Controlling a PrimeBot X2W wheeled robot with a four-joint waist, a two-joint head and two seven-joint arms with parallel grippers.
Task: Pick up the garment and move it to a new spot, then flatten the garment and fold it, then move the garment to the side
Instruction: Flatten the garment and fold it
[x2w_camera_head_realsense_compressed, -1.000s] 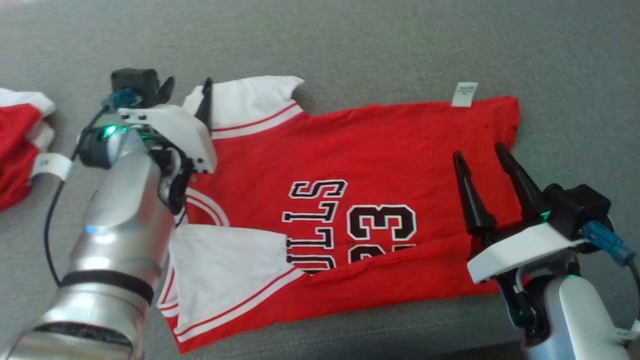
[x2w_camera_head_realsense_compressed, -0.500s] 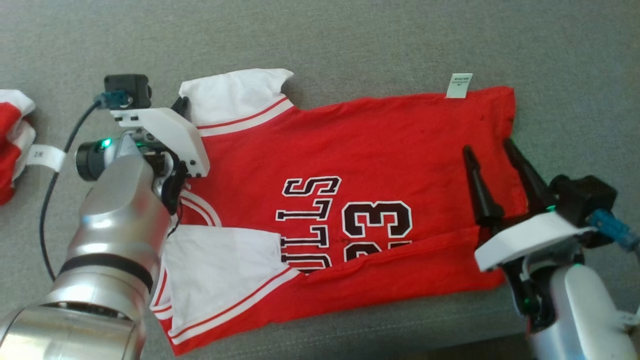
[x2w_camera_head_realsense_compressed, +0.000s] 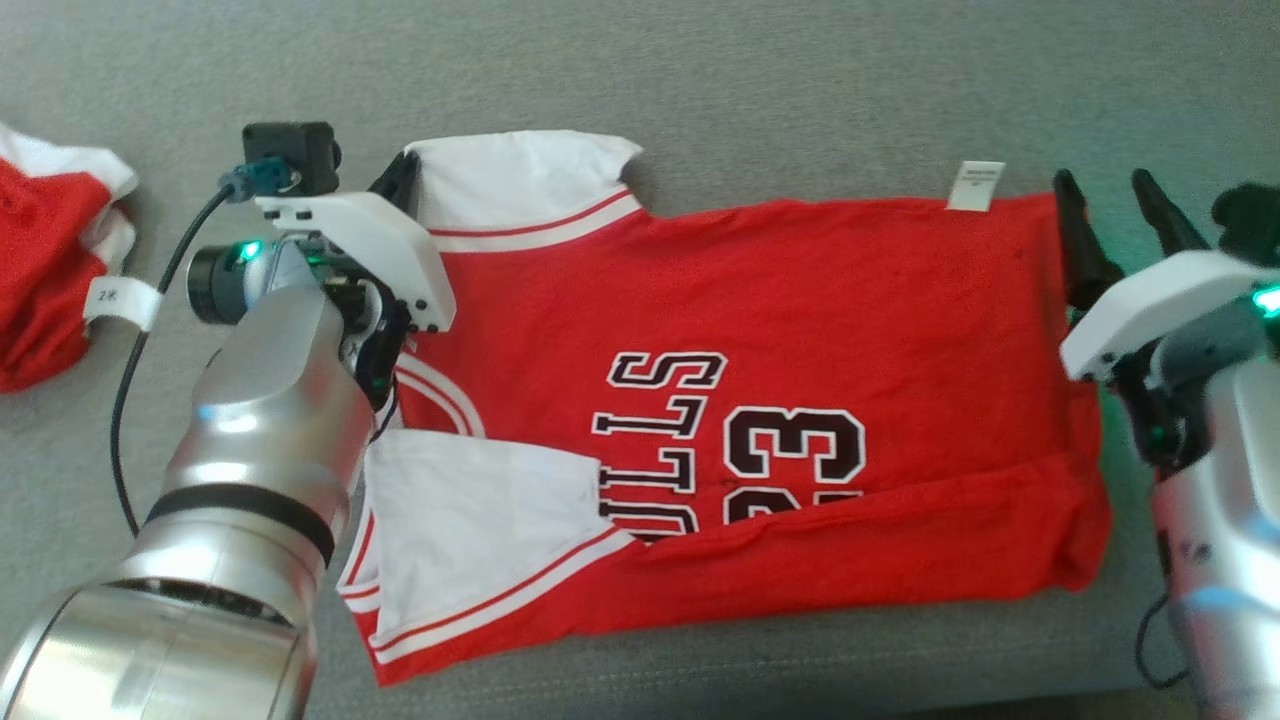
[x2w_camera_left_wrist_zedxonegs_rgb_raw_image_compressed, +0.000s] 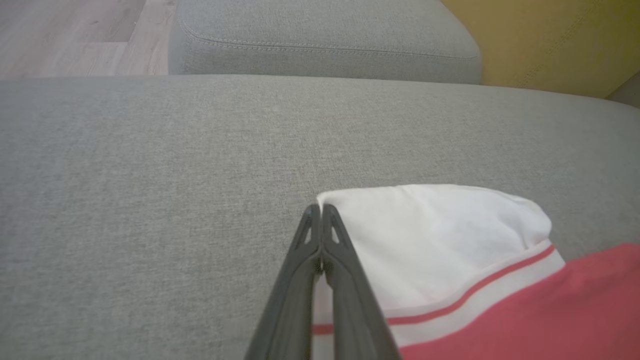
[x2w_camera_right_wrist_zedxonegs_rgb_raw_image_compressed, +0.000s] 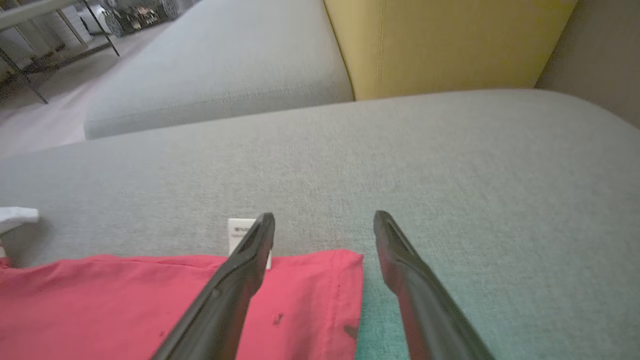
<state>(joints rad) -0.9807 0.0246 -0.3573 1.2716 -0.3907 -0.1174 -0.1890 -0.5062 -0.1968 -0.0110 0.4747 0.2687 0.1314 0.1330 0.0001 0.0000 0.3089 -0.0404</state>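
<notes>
L claw (x2w_camera_left_wrist_zedxonegs_rgb_raw_image_compressed: 320, 209) clenched on sleeve (x2w_camera_left_wrist_zedxonegs_rgb_raw_image_compressed: 430, 235) toward cushion's (x2w_camera_left_wrist_zedxonegs_rgb_raw_image_compressed: 150, 175) far edge; R claw (x2w_camera_right_wrist_zedxonegs_rgb_raw_image_compressed: 324, 220) released, straddling shirt (x2w_camera_head_realsense_compressed: 800, 290) corner, prob. for a paired fold.

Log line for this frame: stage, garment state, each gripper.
stage: fold | jersey: flat on grey cushion, near edge folded over | left gripper: shut on white sleeve | right gripper: open, astride far hem corner

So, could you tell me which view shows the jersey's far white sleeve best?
The head view: the whole far white sleeve lies in sight. The left wrist view shows it close, the left gripper shut on its corner; the right wrist view catches just a sliver at its left edge.
</notes>
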